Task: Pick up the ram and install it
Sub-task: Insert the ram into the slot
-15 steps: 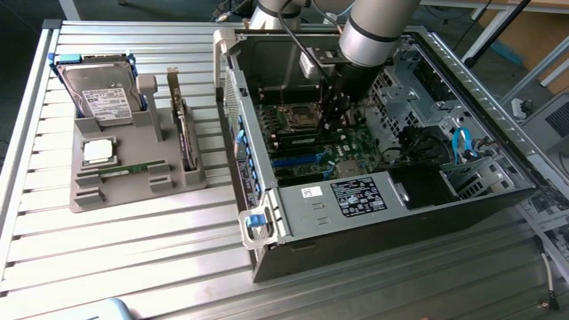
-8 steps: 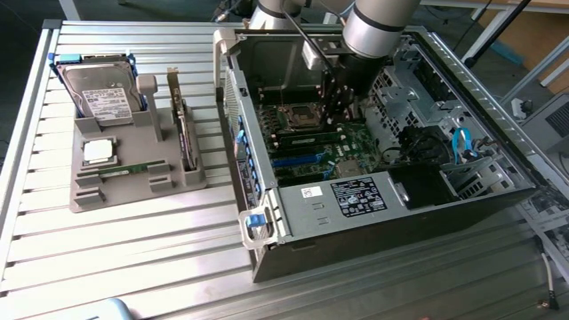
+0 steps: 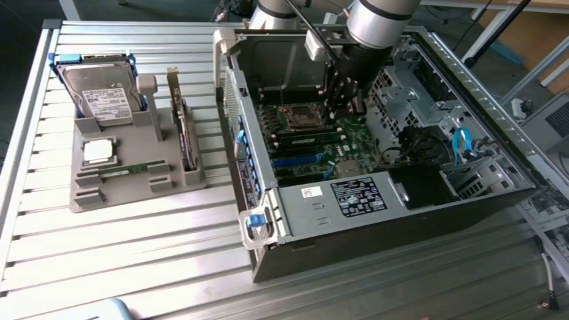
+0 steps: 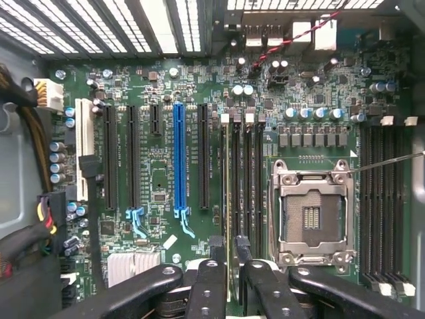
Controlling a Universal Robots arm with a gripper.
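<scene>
1. The arm (image 3: pixel 374 20) reaches down into the open case (image 3: pixel 266 227). The jaws are open around the ram (image 4: pixel 228 199), with a fingertip (image 4: pixel 217 256) clear of each face, seemingly toward one end.
2. The ram stands on edge along the outermost memory slot, beside the socket (image 4: pixel 312 212). I cannot tell whether it is fully seated.
3. With the jaws that far off-centre, a push could drive one end down first. The ram would then tilt and jam in the slot.
4. A white clip (image 4: pixel 224 118) shows at the far end, but the near one is hidden behind the jaws. If it is closed, the ram would ride on it rather than drop in.
5. The next slot is just beside the jaws and the bare socket is near. A sideways slip could scrape either.
6. Another stick (image 3: pixel 124 170) lies in the tray (image 3: pixel 89 200) on the counter (image 3: pixel 133 267), well apart from the case.
</scene>
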